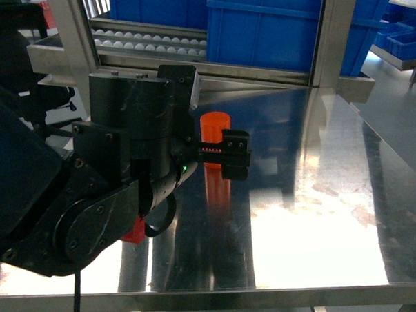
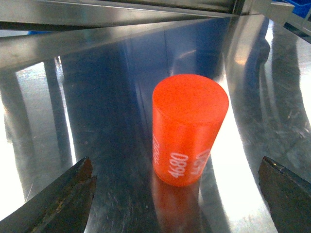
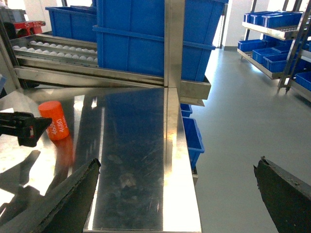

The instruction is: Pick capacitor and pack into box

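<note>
**Orange capacitor stands alone on steel bench**

An orange cylindrical capacitor (image 2: 189, 128), printed "4680" in white, stands upright on a reflective stainless-steel table (image 1: 321, 213). The left gripper (image 2: 177, 196) hangs just short of it, jaws spread wide on either side, touching nothing. The right gripper (image 3: 177, 194) is likewise released, well to the capacitor's right over the table's edge. Behind the capacitor sit a roller rack (image 3: 53, 48) and blue plastic bins (image 3: 146, 34); grey floor and shelving lie beyond.
</note>
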You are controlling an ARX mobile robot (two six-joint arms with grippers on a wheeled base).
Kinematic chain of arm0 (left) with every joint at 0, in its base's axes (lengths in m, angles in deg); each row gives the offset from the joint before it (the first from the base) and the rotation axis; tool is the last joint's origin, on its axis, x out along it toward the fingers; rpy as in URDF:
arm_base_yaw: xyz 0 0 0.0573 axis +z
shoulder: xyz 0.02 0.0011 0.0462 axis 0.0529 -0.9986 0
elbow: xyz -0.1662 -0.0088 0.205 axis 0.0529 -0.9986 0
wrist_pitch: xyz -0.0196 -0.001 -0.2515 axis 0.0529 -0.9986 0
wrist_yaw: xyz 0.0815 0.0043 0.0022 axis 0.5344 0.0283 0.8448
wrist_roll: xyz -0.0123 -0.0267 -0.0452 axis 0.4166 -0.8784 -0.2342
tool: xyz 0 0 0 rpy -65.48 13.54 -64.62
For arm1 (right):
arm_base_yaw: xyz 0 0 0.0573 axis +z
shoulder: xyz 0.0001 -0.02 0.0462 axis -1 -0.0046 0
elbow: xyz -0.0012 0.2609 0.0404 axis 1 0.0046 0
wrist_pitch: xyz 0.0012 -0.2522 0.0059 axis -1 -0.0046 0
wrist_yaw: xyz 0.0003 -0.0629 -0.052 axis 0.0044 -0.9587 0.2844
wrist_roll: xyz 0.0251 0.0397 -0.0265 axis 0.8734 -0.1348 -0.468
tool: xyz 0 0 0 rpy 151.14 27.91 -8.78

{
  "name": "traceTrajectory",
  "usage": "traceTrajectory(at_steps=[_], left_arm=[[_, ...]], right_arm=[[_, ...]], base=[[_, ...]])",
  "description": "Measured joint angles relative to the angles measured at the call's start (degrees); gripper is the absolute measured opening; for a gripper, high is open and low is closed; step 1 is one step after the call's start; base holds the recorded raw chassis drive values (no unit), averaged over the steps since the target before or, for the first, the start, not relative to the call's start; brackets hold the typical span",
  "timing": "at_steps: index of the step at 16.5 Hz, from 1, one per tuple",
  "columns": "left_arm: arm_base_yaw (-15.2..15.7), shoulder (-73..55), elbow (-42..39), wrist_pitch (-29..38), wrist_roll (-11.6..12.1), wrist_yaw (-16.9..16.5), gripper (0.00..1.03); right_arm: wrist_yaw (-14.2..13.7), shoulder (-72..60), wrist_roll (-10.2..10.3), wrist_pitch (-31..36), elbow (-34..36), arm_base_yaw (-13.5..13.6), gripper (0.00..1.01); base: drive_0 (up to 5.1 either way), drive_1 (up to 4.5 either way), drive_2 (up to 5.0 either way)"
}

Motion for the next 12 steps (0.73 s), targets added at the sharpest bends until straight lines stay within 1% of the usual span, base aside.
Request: traceTrajectory(at_steps=[5, 7, 8, 9, 12], left_arm=[[1.6, -11.2, 15.4, -6.9, -0.1, 0.6, 0.98], [1.9, -14.0, 19.7, -7.3, -0.6, -0.2, 0.98], [2.1, -14.7, 20.5, -7.3, -1.3, -0.8, 0.98], [2.2, -15.1, 21.0, -7.5, -1.8, -1.1, 0.93], [2.2, -15.7, 21.8, -8.9, -2.2, -1.2, 0.61]], right_arm=[[0.0, 0.0, 0.0, 0.0, 0.0, 0.0, 0.98], [0.0, 0.0, 0.0, 0.0, 0.0, 0.0, 0.98], [0.0, 0.0, 0.0, 0.0, 0.0, 0.0, 0.98], [0.0, 0.0, 0.0, 0.0, 0.0, 0.0, 0.98], [0.0, 0.0, 0.0, 0.0, 0.0, 0.0, 0.98]], base=[[0.0, 0.0, 0.0], [0.0, 0.0, 0.0], [0.0, 0.0, 0.0], [0.0, 0.0, 0.0], [0.0, 0.0, 0.0]])
